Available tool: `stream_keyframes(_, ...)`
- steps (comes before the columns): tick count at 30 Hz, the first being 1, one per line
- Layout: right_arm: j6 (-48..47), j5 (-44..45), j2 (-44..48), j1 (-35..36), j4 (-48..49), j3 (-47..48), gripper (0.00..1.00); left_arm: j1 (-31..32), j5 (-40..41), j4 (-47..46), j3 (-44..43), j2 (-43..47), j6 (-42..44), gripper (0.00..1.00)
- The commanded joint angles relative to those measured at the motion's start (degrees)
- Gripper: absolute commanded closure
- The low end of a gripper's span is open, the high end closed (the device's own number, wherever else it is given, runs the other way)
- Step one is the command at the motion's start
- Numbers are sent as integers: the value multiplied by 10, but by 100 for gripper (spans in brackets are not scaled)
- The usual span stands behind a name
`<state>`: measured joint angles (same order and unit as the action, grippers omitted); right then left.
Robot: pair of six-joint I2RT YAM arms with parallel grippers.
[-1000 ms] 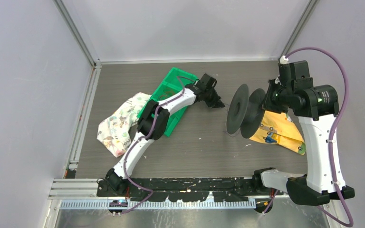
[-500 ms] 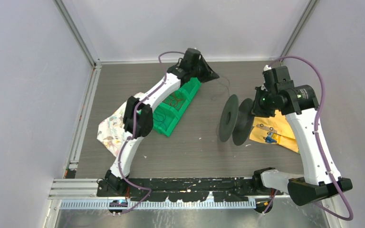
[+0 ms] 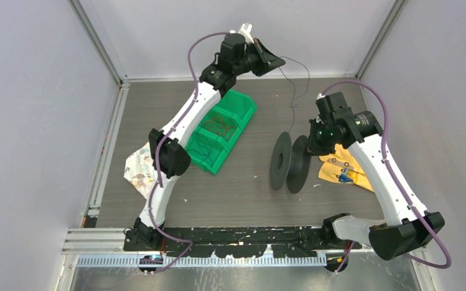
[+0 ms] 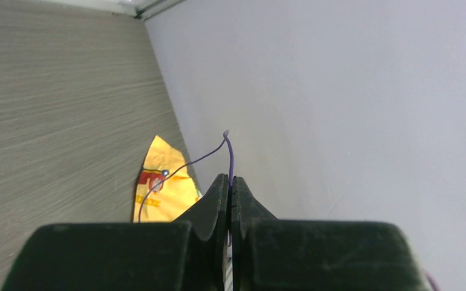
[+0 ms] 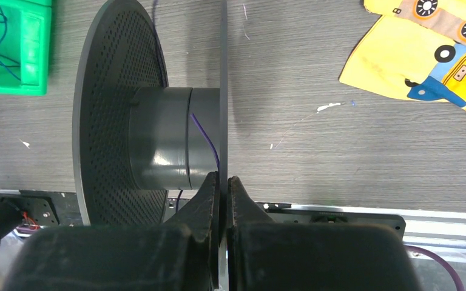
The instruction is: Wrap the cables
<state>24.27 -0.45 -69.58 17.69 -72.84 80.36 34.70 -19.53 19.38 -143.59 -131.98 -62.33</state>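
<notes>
My left gripper point(image 3: 273, 60) is raised high at the back wall, shut on a thin dark purple cable point(image 3: 293, 97). The cable hangs from it down to the black two-flanged spool point(image 3: 281, 160). In the left wrist view the cable's end point(image 4: 229, 151) sticks up from between the closed fingertips of the left gripper point(image 4: 229, 180). My right gripper point(image 3: 311, 144) is shut on the spool's thin flange and holds the spool on edge. In the right wrist view the gripper point(image 5: 223, 179) pinches that flange and the cable point(image 5: 206, 136) crosses the spool hub point(image 5: 161, 136). More thin cables point(image 3: 218, 126) lie in the green bin.
A green bin point(image 3: 246, 109) stands left of centre, also in the right wrist view point(image 5: 12, 48). A floral cloth point(image 3: 136, 170) lies at the left. A yellow printed cloth point(image 3: 346, 170) lies under the right arm. Walls close the back and sides.
My left gripper has risen from beside the bin up to the back wall, drawing the cable out. My right gripper has carried the spool left and toward the front.
</notes>
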Motion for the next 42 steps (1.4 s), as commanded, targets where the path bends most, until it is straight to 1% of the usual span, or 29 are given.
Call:
stream_keyframes(1, 12, 3, 1, 5, 58, -22, 99, -13, -7, -40, -17, 69, 13, 99)
stream_keyframes(3, 12, 23, -2, 4, 70, -37, 99, -14, -6, -53, 2, 94, 17, 99)
stream_keyframes(6, 13, 16, -11, 5, 89, -52, 99, -15, 2, -74, 30, 124, 22, 99)
stream_keyframes(12, 11, 13, -24, 5, 108, -54, 99, -19, 0, -85, 34, 148, 27, 99)
stream_keyframes(18, 9, 30, -39, 5, 121, -53, 99, -18, -41, -121, 35, 164, -2, 99)
stream_keyframes(21, 5, 35, -54, 5, 141, -59, 99, -19, -69, -167, 56, 184, -17, 99)
stream_keyframes(24, 5, 36, -77, 5, 155, -48, 99, -18, -90, -174, 64, 202, -16, 100)
stream_keyframes(29, 24, 34, -116, 5, 177, -16, 99, -11, -114, -191, 124, 232, -17, 100)
stream_keyframes(31, 36, 30, -130, 5, 183, -3, 99, -5, -126, -191, 144, 233, -18, 99)
stream_keyframes(34, 56, 23, -147, 4, 192, 14, 100, 9, -149, -226, 169, 225, -41, 99)
stream_keyframes(38, 84, 21, -159, 4, 207, 27, 100, 31, -179, -265, 183, 208, -71, 99)
stream_keyframes(42, 115, 12, -155, 1, 235, 24, 99, 48, -183, -298, 188, 192, -99, 100)
